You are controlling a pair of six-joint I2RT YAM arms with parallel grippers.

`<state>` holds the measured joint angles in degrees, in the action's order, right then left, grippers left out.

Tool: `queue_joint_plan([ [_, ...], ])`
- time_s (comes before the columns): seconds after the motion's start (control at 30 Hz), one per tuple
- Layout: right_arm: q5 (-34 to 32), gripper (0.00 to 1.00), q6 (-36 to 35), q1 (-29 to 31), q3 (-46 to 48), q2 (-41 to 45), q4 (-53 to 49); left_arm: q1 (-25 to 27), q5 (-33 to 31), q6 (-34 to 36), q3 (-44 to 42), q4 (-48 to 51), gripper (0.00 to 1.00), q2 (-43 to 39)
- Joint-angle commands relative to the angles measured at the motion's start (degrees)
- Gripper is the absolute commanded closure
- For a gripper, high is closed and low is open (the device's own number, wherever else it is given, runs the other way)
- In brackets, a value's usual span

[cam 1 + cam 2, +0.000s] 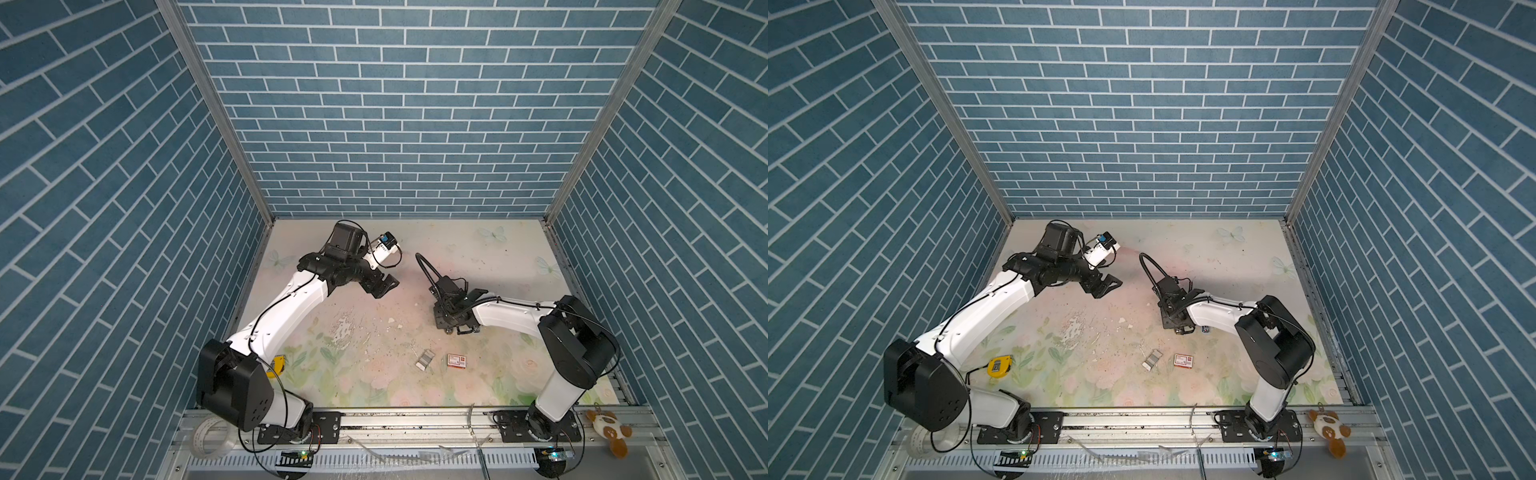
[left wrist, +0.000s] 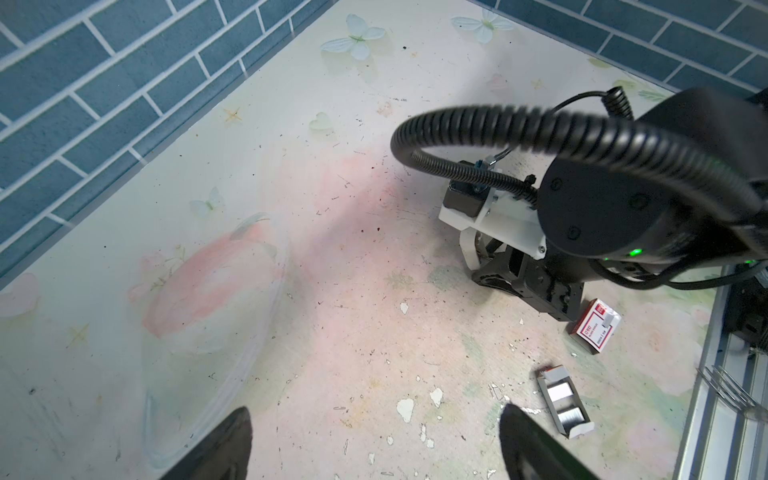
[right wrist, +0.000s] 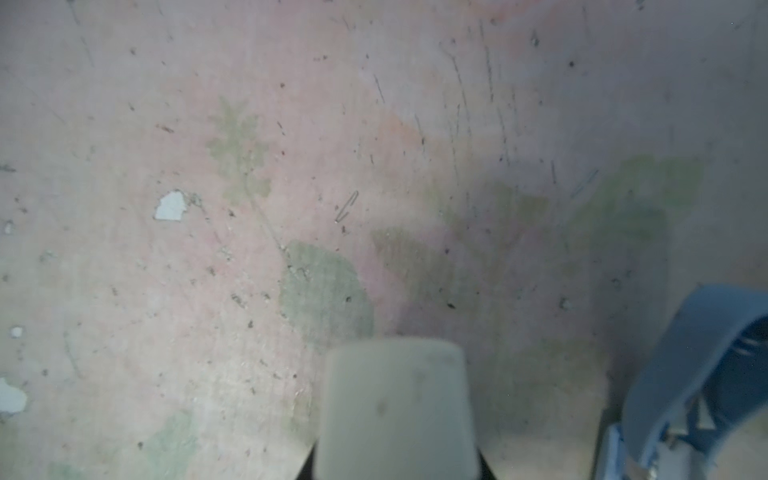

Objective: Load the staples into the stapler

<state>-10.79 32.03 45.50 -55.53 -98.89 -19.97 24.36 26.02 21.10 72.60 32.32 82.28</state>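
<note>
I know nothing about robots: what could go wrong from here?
The staples lie in a small open tray, away from the wide-open left gripper; pinching such thin strips could break or scatter them.
The right gripper seems to clamp only a pale part of the stapler, its blue part off to one side; it might slip or tip.
The red-and-white box sits close beside the tray and could get knocked.

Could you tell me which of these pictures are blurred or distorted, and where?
Right wrist view: soft throughout, with the pale block and the blue piece near the lens out of focus. Left wrist view: the table is sharp, the black cable smeared, the fingertips of the left hand dark blurs. Both top views: fairly sharp, but the brick walls splay outward.
</note>
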Motion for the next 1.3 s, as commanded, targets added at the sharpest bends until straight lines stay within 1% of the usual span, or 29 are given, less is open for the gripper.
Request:
queue_joint_plan([
  [0.0, -1.87, 0.71, 2.77, 0.65, 0.43, -0.86, -0.09, 0.07, 0.66, 0.67, -0.77, 0.74, 0.06, -0.87],
  [0.1, -2.11, 0.68, 3.11, 0.82, 0.82, -0.86, -0.01, 0.04, 0.57, 0.78, -1.10, 0.81, 0.05, -0.90],
  [0.2, -2.50, 0.63, 3.24, 1.04, 1.22, -0.52, 0.02, 0.07, 0.53, 0.92, -1.01, 1.08, 0.05, -0.98],
  [0.47, -2.65, 0.55, 2.78, 1.41, 1.87, 1.23, 0.84, 0.07, 0.09, 1.22, -0.47, 1.94, 0.03, -1.10],
  [0.57, -2.66, 0.54, 2.68, 1.78, 2.63, 3.53, 1.17, 0.07, -0.57, 2.06, 0.27, 3.26, 0.00, -1.36],
  [0.73, -2.37, 0.53, 2.19, 2.69, 4.70, 8.89, 0.63, 0.06, -3.10, 3.46, 1.39, 6.45, 0.00, -1.67],
  [0.87, -1.71, 0.55, 1.12, 4.06, 7.60, 14.55, -0.25, 0.07, -3.62, 5.09, 1.93, 8.84, 0.00, -2.59],
  [0.93, -0.17, 0.57, -0.25, 4.96, 9.27, 17.70, -0.42, 0.07, -1.99, 7.40, 2.26, 10.95, 0.00, -2.63],
  [1.03, 2.96, 0.64, -2.86, 6.23, 11.31, 22.18, -1.27, 0.04, 2.58, 11.06, 3.50, 16.54, 0.00, -1.17],
  [1.07, 4.86, 0.67, -4.12, 6.67, 11.98, 23.56, -1.22, 0.07, 3.76, 11.70, 3.60, 17.89, 0.00, -0.81],
  [1.1, 6.74, 0.69, -5.13, 7.31, 12.64, 24.62, -1.26, 0.07, 4.81, 12.15, 3.35, 18.78, 0.00, -0.40],
  [1.2, 11.23, 0.72, -7.55, 8.71, 13.57, 26.37, -1.38, 0.04, 7.03, 13.52, 2.64, 20.33, 0.00, -0.30],
  [1.27, 12.88, 0.73, -8.27, 9.55, 13.85, 26.32, -1.29, 0.07, 7.07, 14.50, 2.89, 21.18, 0.00, -0.29],
])
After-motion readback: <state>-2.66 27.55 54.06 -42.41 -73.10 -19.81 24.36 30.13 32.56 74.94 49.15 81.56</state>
